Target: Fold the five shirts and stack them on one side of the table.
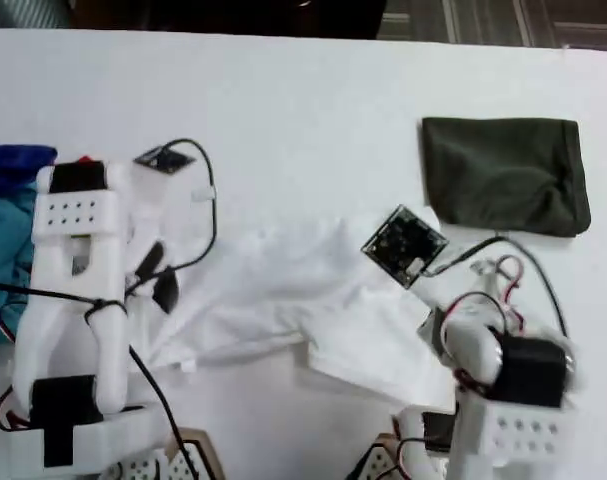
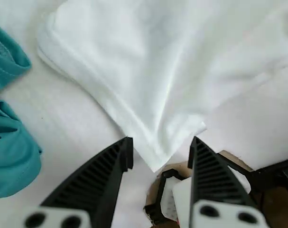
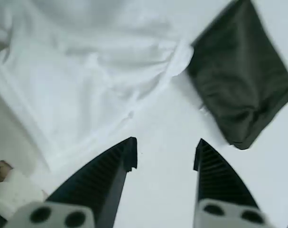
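A rumpled white cotton shirt lies spread across the middle of the white counter. In the high view its long axis runs side to side, from the left arm's side towards the right arm's. That view also takes in a folded dark green shirt, a rectangle with its longer side running left to right, lying just beyond the white one on the right. At the left edge a teal shirt sits beside a blue cloth.

The left wrist view brings close a corner of the white shirt pointing into the gap of the left claw, which is spread wide and grips nothing, with the teal shirt just to the side.

In the right wrist view the right claw is likewise spread, over bare counter between the white shirt and the dark green shirt.
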